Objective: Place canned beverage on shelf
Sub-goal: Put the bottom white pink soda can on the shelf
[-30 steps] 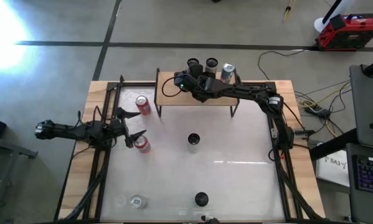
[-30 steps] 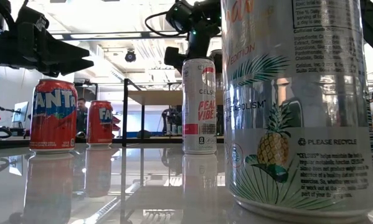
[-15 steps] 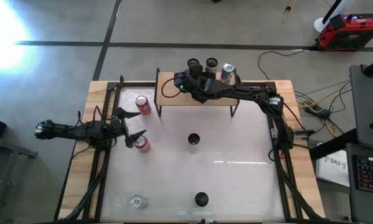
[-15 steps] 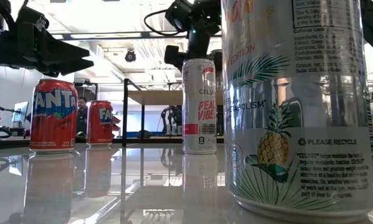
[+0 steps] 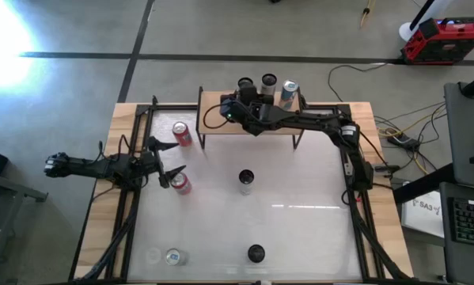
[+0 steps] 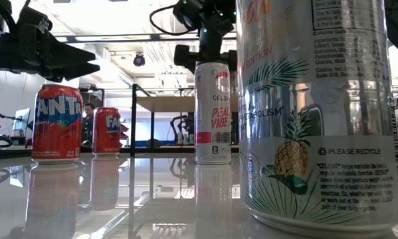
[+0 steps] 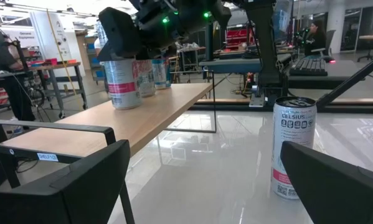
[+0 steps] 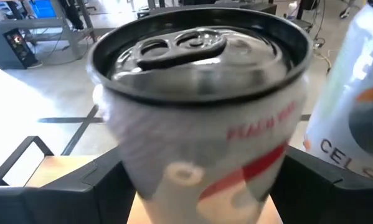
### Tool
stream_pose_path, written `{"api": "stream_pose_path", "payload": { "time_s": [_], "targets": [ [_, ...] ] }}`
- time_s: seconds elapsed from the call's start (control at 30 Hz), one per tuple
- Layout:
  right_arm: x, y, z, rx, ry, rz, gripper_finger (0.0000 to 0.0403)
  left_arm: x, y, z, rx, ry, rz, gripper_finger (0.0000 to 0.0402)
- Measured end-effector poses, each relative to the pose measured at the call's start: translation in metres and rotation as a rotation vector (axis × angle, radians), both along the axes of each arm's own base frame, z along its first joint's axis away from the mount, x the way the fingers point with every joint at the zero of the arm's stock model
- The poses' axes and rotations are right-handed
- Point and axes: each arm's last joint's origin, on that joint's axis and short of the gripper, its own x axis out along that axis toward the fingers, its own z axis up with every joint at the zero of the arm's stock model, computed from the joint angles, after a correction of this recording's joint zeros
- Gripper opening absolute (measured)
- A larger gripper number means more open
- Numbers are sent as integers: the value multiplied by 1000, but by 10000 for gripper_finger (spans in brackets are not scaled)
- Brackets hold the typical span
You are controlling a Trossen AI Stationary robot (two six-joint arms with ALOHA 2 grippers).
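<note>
So the big glossy white table (image 5: 300, 229) has cans scattered all over it, and at the far edge sits the shelf (image 5: 217, 125), that low tan wooden top on thin black legs. The right arm is stretched way out across it, and the right gripper (image 5: 240, 101) has its fingers closed partway around a white Celsius peach can (image 8: 202, 118), one dark finger on each side of it in the wrist view. From the left arm's camera the can looks like it's sitting on or just skimming the wood, right beside two other cans (image 5: 278, 89) already lined up at the back of the shelf; I honestly can't tell if its base is fully down. If I were running this, I'd make sure the can is flat and upright on the board before letting go, then spread the fingers gently and back straight out so nothing clips the neighbours, they're really close. The left gripper (image 5: 167, 162) is parked over the left side of the table, fingers spread wide and holding nothing, with the two red Fanta cans (image 5: 181, 184) near it.
</note>
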Motion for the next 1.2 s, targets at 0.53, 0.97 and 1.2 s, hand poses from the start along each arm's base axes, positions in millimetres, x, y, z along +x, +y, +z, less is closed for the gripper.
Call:
{"api": "stream_pose_path", "payload": {
  "time_s": [0.53,0.97,1.2],
  "targets": [
    [-2,-16,4,-9,-59,-22,290,0,0,0,0,1,0,400],
    [-1,-14,3,-13,-21,-6,291,0,0,0,0,1,-1,400],
    [-1,-11,3,-11,-16,1,364,0,0,0,0,0,0,400]
  ]
}}
